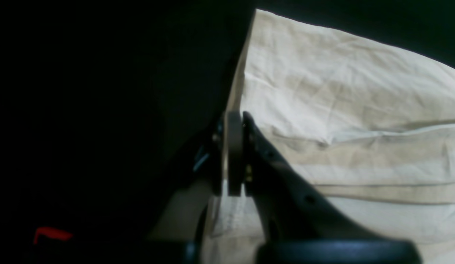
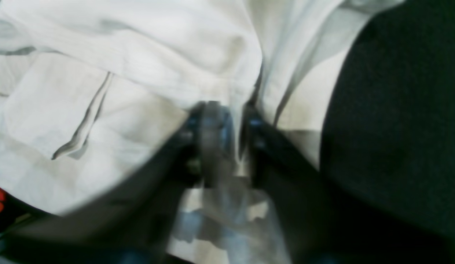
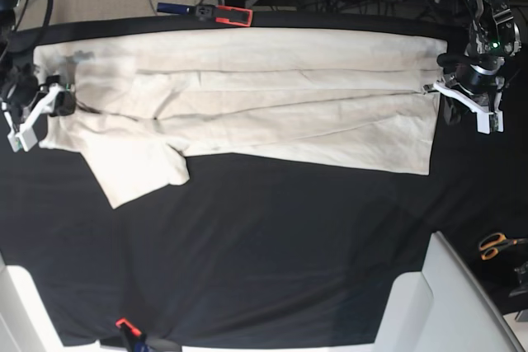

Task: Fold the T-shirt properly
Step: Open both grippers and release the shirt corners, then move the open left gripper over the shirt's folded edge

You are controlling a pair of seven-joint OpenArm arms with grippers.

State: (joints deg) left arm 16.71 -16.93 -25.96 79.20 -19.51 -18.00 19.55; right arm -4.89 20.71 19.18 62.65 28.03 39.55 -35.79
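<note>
The cream T-shirt (image 3: 272,113) lies stretched across the far half of the black tablecloth (image 3: 272,245), folded lengthwise, with one sleeve (image 3: 136,162) sticking out toward the front left. At the cloth's right end, my left gripper (image 3: 436,90) is shut on the T-shirt (image 1: 341,110); in the left wrist view the left gripper (image 1: 234,121) pinches its folded edge. My right gripper (image 3: 62,103) is at the left end. In the blurred right wrist view the right gripper (image 2: 234,121) has its jaws parted, with a strip of the T-shirt (image 2: 121,91) lying in the gap.
Orange-handled scissors (image 3: 499,245) lie at the right edge. A white angular object (image 3: 445,302) fills the front right corner. A red and black clamp (image 3: 223,14) sits at the table's far edge, and another red piece (image 3: 124,323) at the front edge.
</note>
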